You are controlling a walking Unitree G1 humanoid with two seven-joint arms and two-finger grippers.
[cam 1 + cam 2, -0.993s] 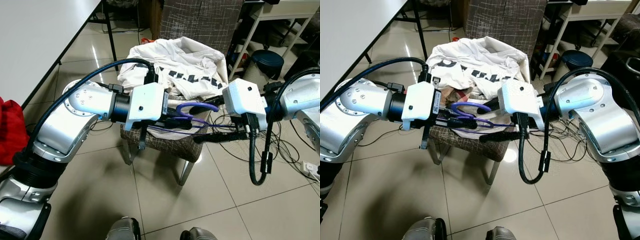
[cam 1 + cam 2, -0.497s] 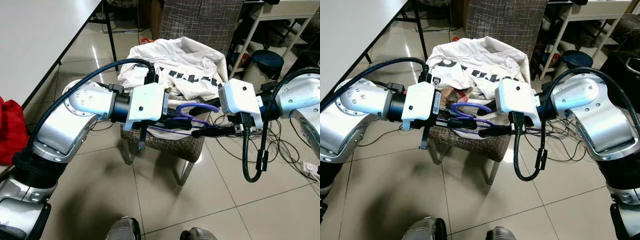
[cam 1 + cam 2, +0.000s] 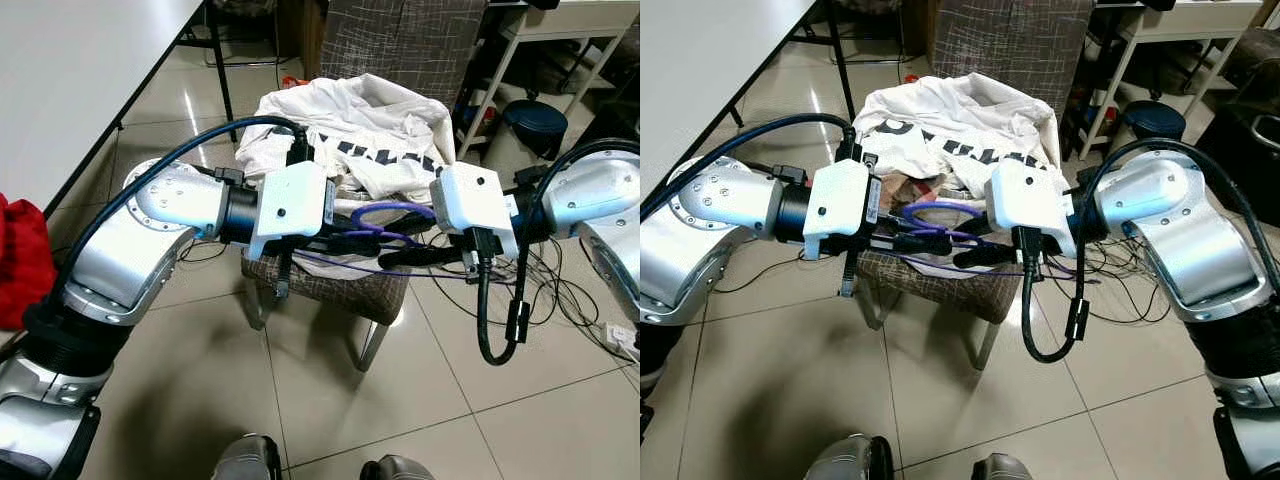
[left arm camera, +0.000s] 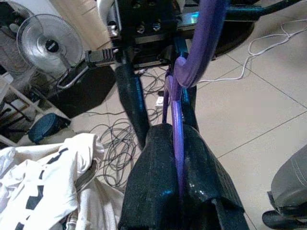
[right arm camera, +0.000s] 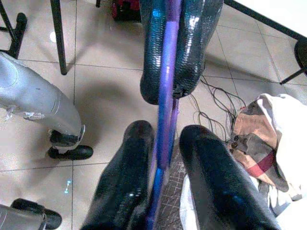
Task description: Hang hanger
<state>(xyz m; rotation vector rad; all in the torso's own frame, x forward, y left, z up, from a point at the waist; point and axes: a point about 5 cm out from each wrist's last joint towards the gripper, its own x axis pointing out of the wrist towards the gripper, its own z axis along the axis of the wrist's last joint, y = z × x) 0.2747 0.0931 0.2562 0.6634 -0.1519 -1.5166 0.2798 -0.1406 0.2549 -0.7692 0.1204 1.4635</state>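
Hanger [image 3: 395, 215], purple and thin with a curved hook, sits between my two arms in front of the chair, held up in the air over the near edge of the seat. My left gripper [image 3: 365, 243] reaches in from the left and is clamped on the hanger's slim purple bar; the left wrist view shows that bar [image 4: 178, 139] pinched tight between the two glossy black fingers [image 4: 152, 182], with the thicker curved part of the hanger rising beyond them. My right gripper [image 3: 975, 257] comes in from the right, tip to tip with the left one; the right wrist view shows its fingers [image 5: 128, 177] a little apart with the purple bar [image 5: 165, 96] running between them, and I cannot tell whether they touch it. That view also shows the left gripper's fingers closed on the same bar just beyond. Below is glossy beige tile floor [image 3: 200, 390]. Farther off, the chair [image 3: 400, 45] has brown checked fabric and metal legs, and a crumpled white shirt [image 3: 350, 125] with black lettering lies heaped on its seat. A white table [image 3: 70, 70] runs along the far left, and something red [image 3: 20, 260] lies at the left edge.
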